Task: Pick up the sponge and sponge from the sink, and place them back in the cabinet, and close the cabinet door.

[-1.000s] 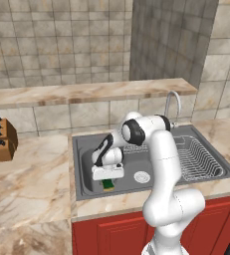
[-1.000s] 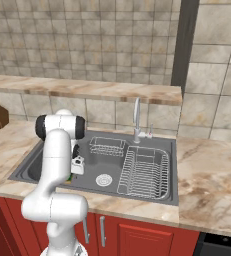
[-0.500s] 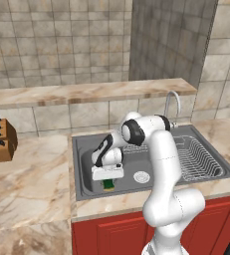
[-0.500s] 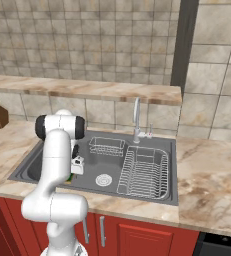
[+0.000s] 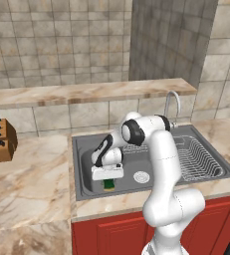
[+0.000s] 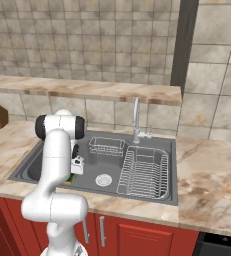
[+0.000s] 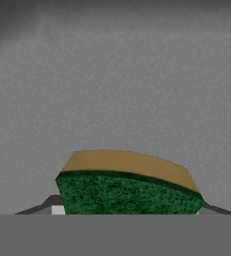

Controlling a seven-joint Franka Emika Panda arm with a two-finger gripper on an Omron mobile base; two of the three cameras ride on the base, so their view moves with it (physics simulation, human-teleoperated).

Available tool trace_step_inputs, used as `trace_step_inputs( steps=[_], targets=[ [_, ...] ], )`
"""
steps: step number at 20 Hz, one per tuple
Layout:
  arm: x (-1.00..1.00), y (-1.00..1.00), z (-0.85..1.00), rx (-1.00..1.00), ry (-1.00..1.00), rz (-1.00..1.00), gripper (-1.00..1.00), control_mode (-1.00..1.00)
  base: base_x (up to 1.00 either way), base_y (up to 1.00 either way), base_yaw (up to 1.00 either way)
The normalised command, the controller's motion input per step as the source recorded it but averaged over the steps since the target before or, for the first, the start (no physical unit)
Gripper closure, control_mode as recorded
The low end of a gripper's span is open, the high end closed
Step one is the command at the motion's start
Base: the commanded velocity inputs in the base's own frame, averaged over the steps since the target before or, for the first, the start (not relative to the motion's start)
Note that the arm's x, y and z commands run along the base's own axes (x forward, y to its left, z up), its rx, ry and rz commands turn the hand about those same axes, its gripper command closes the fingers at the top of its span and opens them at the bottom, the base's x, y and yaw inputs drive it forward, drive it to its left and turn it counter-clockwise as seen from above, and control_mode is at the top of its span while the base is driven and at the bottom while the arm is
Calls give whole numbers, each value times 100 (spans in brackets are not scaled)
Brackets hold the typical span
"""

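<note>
Probably light, soft, squashy: green sponge (image 7: 129, 192) at lower centre, best pinched across short sides. End effector (image 5: 108, 179) straddling it in sink (image 5: 81, 159); grip state unclear.

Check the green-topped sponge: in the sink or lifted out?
In the sink. The green sponge lies on the grey basin floor, with the gripper down over it.

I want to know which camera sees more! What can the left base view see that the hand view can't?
Left base view alone: the knife block, the tap, the white drain, the draining rack and the arm reaching down into the sink. Hand view alone: the sponge's tan layer behind its green face, close up. Both: the green sponge on the grey sink floor, at the gripper.
</note>
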Motion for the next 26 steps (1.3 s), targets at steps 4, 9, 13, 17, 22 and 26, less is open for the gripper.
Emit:
trace_step_inputs(
  steps=[4, 9, 13, 17, 22, 26],
  targets=[
    [0, 0, 0, 0, 0, 0, 100, -100, 0, 0, 0],
    [0, -3, 0, 0, 0, 3, 100, -100, 0, 0, 0],
    [-1, 0, 21, 0, -2, 4, 100, -100, 0, 0, 0],
    [-8, -3, 57, 0, -9, 3, 100, -100, 0, 0, 0],
    [0, -14, 82, 0, -6, 0, 100, -100, 0, 0, 0],
    [0, -22, 78, 0, -1, 0, 100, -100, 0, 0, 0]
  ],
)
